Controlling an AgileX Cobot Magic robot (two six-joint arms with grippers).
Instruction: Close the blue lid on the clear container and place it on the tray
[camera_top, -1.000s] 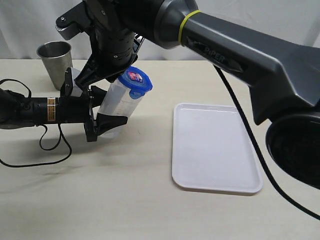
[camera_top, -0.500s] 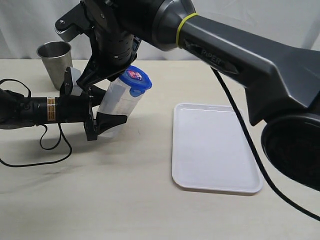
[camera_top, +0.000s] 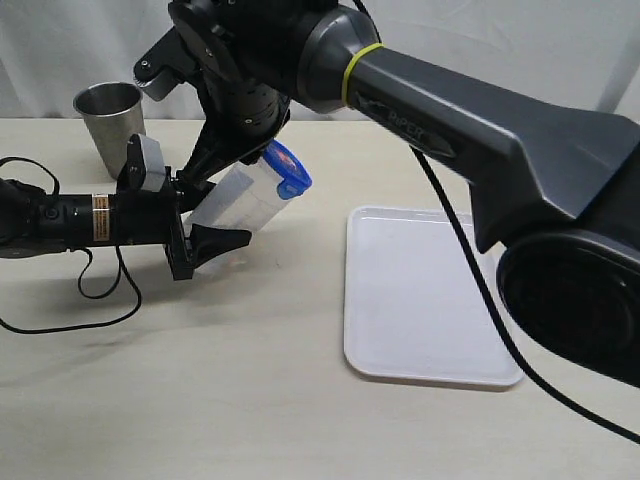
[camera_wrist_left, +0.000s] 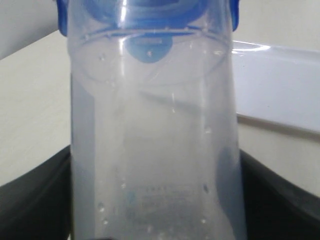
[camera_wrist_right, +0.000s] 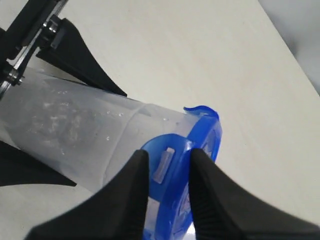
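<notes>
Container (camera_top: 238, 200), lid (camera_top: 291, 168) on its rim, left of the tray (camera_top: 430, 290); cup (camera_top: 110, 118) behind it, farther left

Your left gripper (camera_top: 222, 212) reaches in level from the left. Its dark fingers sit on either side of the clear container (camera_top: 238, 198). The container is tilted, with its capped end pointing up and to the right. From here you cannot tell whether its base touches the table (camera_top: 200, 400).

The blue lid (camera_top: 290, 170) sits on the raised end. Your right gripper (camera_top: 250, 150) comes down from above, right at the lid, and how its jaws stand is hidden.

The tray (camera_top: 430, 300) lies flat on the table, well apart to the right. A grey steel cup (camera_top: 110, 122) stands upright at the back left, behind the left arm. A black cable (camera_top: 100, 300) loops on the table beneath that arm.
</notes>
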